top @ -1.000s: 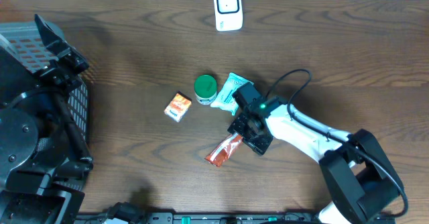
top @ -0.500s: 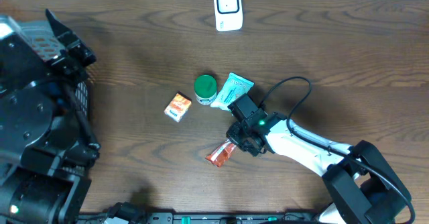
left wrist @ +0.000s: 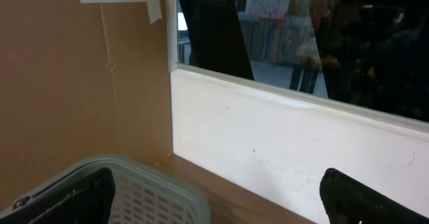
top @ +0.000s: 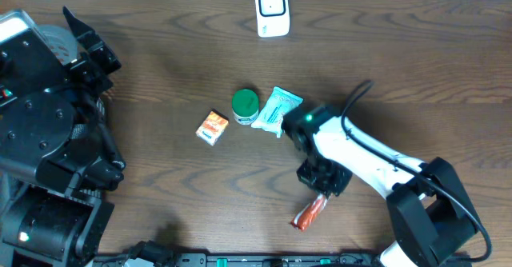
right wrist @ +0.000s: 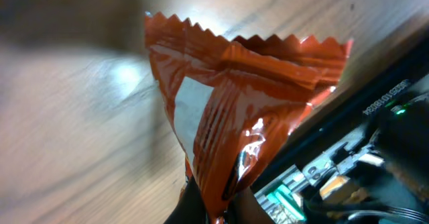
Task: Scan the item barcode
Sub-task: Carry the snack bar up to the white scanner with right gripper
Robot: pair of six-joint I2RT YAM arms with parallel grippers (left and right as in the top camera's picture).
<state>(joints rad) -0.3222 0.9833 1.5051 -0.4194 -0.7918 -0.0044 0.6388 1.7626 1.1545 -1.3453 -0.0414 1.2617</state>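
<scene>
Red packet [top: 310, 213], lying mid-way across the bench [top: 160, 67] a second ago, is now clamped in the right jaws near its front edge, apparently lifted; carrying it to the scanner [top: 272, 9] comes next. Left jaws stand apart.

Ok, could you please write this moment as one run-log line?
right gripper: jaws shut on orange snack packet | left gripper: jaws open, empty | scanner: far edge, packet not presented yet
</scene>
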